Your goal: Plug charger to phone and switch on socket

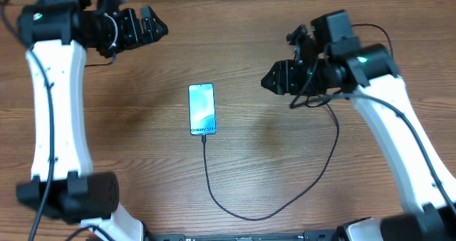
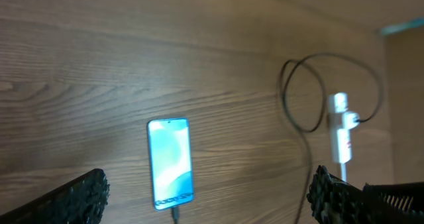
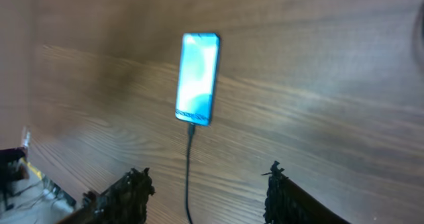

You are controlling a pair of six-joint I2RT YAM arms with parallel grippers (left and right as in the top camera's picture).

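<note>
The phone [image 1: 201, 110] lies flat mid-table with its blue-teal screen lit. The black charger cable [image 1: 249, 216] runs from the phone's near end, loops toward the front edge and curves up under my right arm. Its connector tip sits at the phone's bottom port [image 3: 191, 127]. The white socket strip [image 2: 340, 128] shows only in the left wrist view, with the cable looped [image 2: 301, 98] beside it. My left gripper [image 1: 160, 28] is open and empty, far left of the phone. My right gripper [image 1: 267, 80] is open and empty, right of the phone [image 3: 197, 78].
The table is wood-grain [image 1: 128, 148]. The arm bases stand at the front left [image 1: 71, 195] and front right corners. In the overhead view the socket strip is hidden under my right arm.
</note>
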